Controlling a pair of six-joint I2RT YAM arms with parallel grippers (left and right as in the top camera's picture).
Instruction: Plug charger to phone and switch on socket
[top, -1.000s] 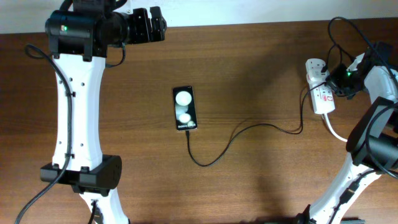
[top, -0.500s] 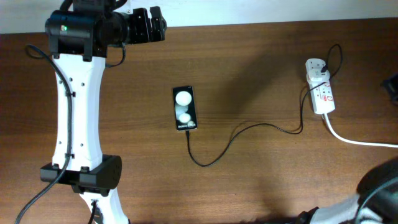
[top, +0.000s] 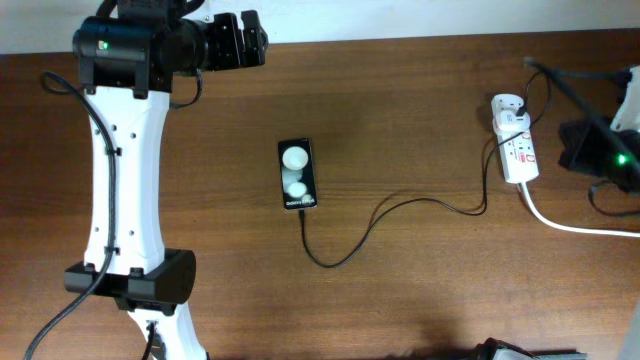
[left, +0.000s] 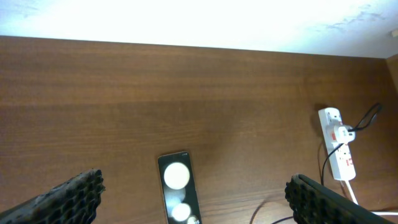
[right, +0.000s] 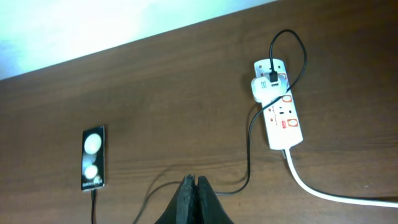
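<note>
The black phone (top: 297, 175) lies flat mid-table, its screen showing two white round reflections. The thin black charger cable (top: 400, 205) meets the phone's bottom edge and curves right to the white adapter (top: 510, 118) in the white socket strip (top: 520, 155). My left gripper (left: 194, 185) is open and empty, high above the phone (left: 177, 196). My right gripper (right: 194, 183) is shut on nothing, held above the table; the cable (right: 249, 143) lies off to its left, between the phone (right: 93, 158) and the socket (right: 283, 115). The right arm (top: 600, 155) sits right of the socket.
The socket's thick white cord (top: 570, 225) runs off the right edge. A white wall borders the table's far edge (left: 186, 25). The left arm's white body (top: 125, 180) stands over the left side.
My right arm has pulled away from over the socket, swung out to the right, and now hangs at the right edge. The left arm, phone and cable have not moved.
</note>
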